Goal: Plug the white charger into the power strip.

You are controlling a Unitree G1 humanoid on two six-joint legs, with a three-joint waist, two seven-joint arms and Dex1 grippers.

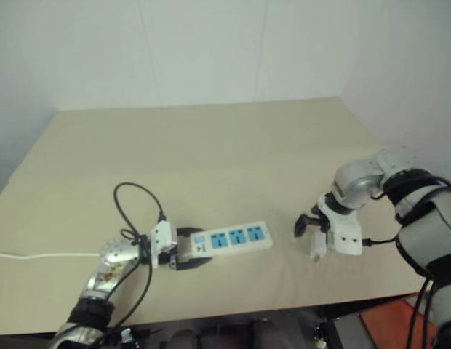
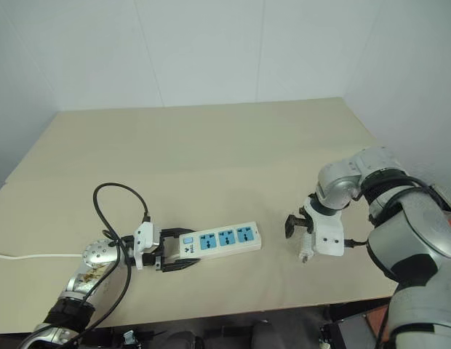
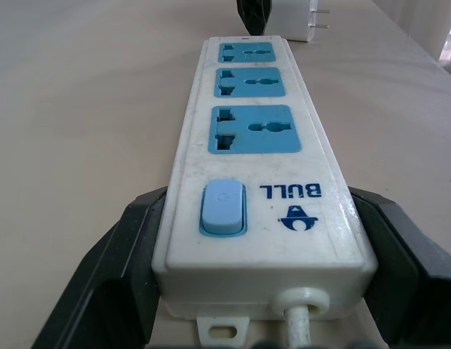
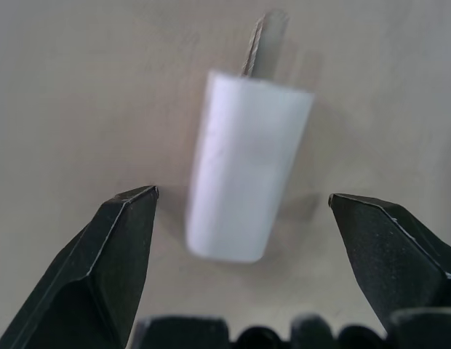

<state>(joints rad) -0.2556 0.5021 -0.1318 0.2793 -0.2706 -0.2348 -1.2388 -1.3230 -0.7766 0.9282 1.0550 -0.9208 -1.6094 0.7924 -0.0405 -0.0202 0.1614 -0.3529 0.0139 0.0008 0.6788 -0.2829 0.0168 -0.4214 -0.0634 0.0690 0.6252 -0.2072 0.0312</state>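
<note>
Start at your right pincer (image 4: 240, 211): it points straight down at the counter (image 1: 233, 145) with its two black fingers spread wide and nothing between them gripped. The white charger (image 4: 247, 167) lies directly beneath, centred in the gap, clear of both fingers. Its long axis runs along the gap rather than across it, with the metal prongs at the end farthest from the wrist. It rests on the counter, though its outline is smeared.

Your left pincer (image 3: 247, 291) clamps the switch end of the power strip (image 1: 233, 238), one finger against each long side, the cord leaving between them. The strip stretches away from that pincer toward your right arm, socket faces up, and the charger sits just past its far end, prongs visible there.

So the right arm is the nearer one by far; the charger would need regripping and turning prongs-down before it can meet a socket.

The counter is a plain beige sheet, bare beyond a white cord (image 1: 36, 255) at the left edge, set into a corner of white walls.
</note>
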